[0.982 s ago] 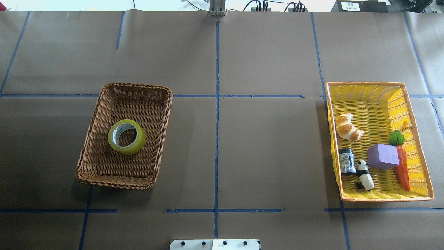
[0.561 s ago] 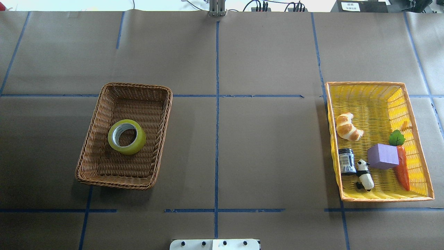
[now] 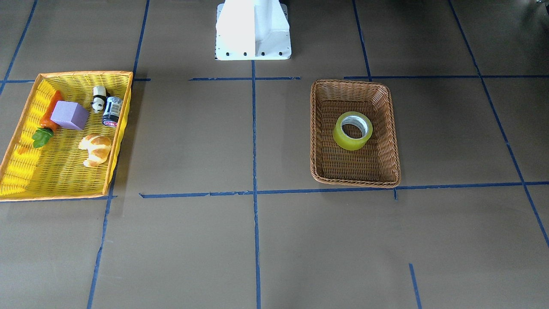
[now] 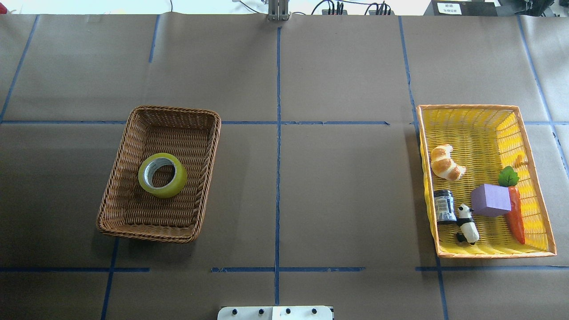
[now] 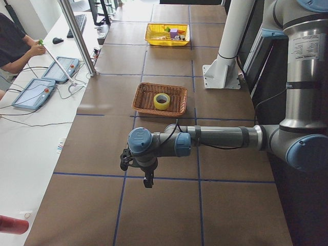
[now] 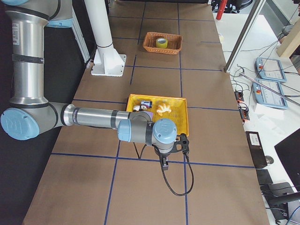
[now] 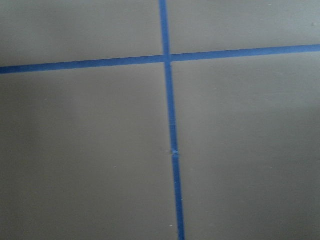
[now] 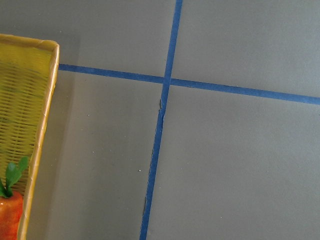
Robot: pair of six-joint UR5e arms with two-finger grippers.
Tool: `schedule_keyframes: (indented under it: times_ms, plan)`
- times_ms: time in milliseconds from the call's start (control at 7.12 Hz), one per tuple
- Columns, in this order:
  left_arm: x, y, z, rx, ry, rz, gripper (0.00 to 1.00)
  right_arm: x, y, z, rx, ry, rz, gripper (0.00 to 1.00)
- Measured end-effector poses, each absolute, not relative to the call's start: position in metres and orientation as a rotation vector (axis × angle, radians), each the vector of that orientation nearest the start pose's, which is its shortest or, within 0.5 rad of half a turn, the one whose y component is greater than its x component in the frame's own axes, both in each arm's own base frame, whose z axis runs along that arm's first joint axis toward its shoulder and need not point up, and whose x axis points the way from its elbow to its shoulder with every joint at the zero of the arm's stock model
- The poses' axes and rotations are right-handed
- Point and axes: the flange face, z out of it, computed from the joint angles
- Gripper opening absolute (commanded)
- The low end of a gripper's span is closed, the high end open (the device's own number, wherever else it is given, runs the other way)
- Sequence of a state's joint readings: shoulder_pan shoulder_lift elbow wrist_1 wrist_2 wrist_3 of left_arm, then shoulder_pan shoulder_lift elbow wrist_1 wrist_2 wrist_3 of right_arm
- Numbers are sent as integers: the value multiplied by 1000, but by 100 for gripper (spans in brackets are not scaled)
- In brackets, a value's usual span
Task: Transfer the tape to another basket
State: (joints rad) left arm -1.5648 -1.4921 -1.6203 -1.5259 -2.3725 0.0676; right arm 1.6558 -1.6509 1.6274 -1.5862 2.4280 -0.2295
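Yellow tape [image 4: 162, 175] in wicker basket [image 4: 122, 155], left gripper [image 5: 148, 180], right gripper [image 6: 164, 165] well away — jaw opening cannot be told.

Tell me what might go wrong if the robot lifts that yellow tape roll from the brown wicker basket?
The translucent yellow tape roll lies flat inside the brown wicker basket, so a grasp might snag the weave or drag the basket. The yellow orange-rimmed basket already holds toys at one end; the roll could land on them.
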Motion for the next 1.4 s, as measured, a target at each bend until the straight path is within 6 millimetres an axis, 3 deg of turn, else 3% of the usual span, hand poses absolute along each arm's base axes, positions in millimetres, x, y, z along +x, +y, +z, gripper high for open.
schedule_keyframes:
  times_ms: [281, 982, 1404]
  plan:
    - [-67, -450, 682, -53, 809, 17, 100, 96, -449, 664, 100, -856, -119, 100]
    - [-69, -454, 674, -37, 810, 14, 100, 97, -448, 666, 95, -855, -115, 100]
    - [-70, -455, 672, -32, 810, 13, 100, 97, -454, 657, 71, -853, -30, 100]
